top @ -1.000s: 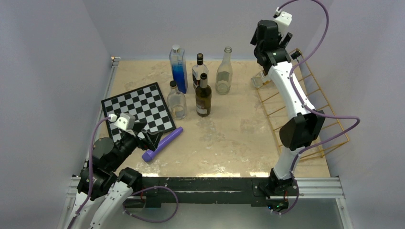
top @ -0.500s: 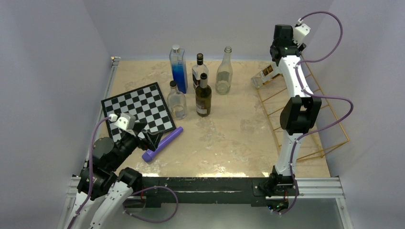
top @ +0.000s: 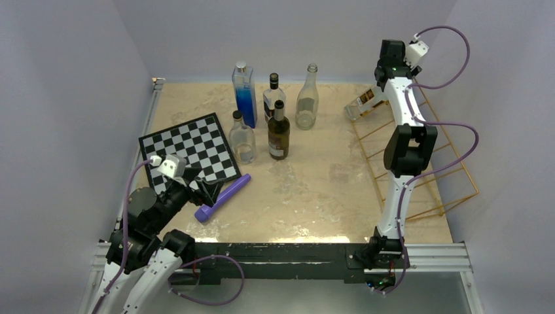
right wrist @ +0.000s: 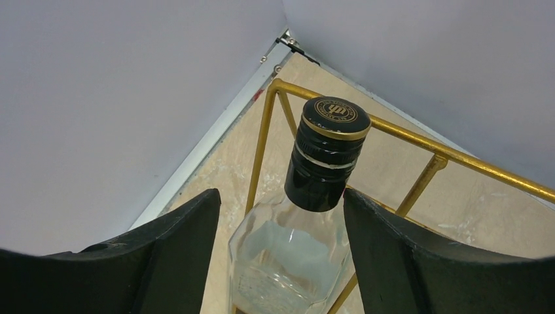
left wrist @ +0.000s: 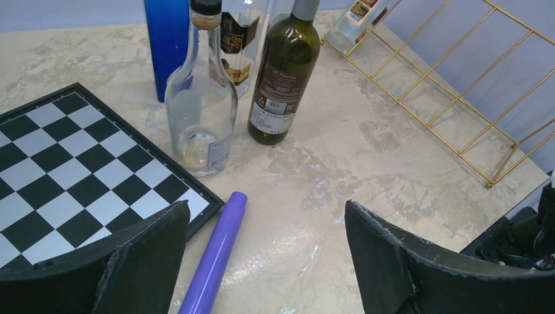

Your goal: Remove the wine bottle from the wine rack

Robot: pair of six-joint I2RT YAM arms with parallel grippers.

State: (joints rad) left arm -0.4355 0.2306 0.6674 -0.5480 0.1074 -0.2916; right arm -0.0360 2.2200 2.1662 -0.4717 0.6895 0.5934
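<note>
table corner (right wrist: 222, 171), bottle (right wrist: 325, 154) inside right claw (right wrist: 281, 201)

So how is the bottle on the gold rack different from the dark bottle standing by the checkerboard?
The rack bottle is clear glass; the dark bottle is deep green-brown. The rack bottle lies slanted on the wine rack; the dark bottle stands upright on the table. The right gripper, open, straddles the rack bottle's neck; no gripper surrounds the dark bottle. Both are labelled glass bottles.
</note>
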